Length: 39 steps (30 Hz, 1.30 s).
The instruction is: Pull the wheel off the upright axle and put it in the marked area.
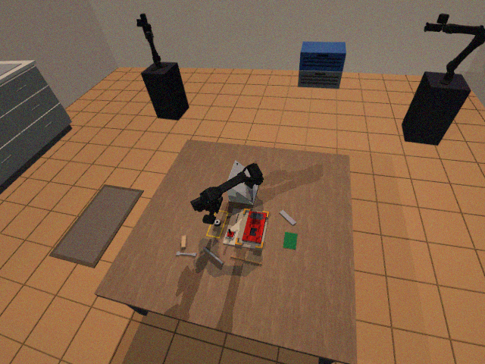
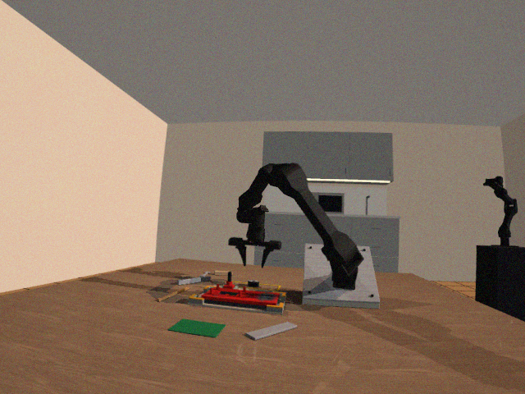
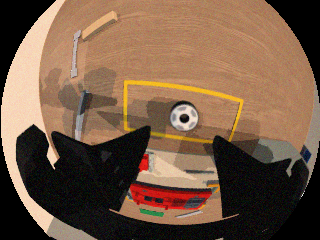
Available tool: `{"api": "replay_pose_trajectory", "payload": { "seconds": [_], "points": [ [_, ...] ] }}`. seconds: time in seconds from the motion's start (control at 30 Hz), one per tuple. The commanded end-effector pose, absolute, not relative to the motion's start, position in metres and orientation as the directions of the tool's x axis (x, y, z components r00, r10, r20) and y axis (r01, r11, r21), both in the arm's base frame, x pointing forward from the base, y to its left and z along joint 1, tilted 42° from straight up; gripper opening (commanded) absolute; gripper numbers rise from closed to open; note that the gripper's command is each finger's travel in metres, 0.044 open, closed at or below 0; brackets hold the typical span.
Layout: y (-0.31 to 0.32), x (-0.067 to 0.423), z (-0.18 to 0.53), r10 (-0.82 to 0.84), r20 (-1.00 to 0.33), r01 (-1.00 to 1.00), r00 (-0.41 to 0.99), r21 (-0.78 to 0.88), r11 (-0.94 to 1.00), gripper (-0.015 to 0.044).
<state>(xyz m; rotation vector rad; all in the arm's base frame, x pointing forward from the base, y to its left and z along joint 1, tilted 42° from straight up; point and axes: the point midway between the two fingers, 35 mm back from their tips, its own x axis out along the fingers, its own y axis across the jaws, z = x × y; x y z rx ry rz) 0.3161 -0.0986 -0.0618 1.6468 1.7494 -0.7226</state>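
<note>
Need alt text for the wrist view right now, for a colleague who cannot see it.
The wheel lies flat inside the yellow-outlined marked area on the wooden table. The open hand hangs above it, fingers apart and clear of the wheel.

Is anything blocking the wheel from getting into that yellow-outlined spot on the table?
Nothing visible does: the wheel already lies flat inside the yellow marked area, and the open gripper hangs above it, touching nothing.

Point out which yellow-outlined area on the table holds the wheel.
The smaller outline under the gripper; the wheel lies inside it. The other frames the red assembly.
</note>
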Motion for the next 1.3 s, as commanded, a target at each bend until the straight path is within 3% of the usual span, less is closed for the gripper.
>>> {"api": "replay_pose_trajectory", "payload": {
  "seconds": [0.0, 0.13, 0.3, 1.27],
  "points": [
    [-0.098, 0.309, -0.059, 0.658, -0.752, 0.997, -0.037, 0.018, 0.076, 0.0352],
    [-0.108, 0.27, -0.028, 0.657, -0.753, 0.997, -0.044, 0.013, 0.081, 0.044],
    [-0.111, 0.233, -0.003, 0.659, -0.75, 0.996, -0.051, 0.01, 0.087, 0.044],
    [-0.111, 0.233, -0.003, 0.659, -0.75, 0.996, -0.051, 0.01, 0.087, 0.044]
  ]
}}
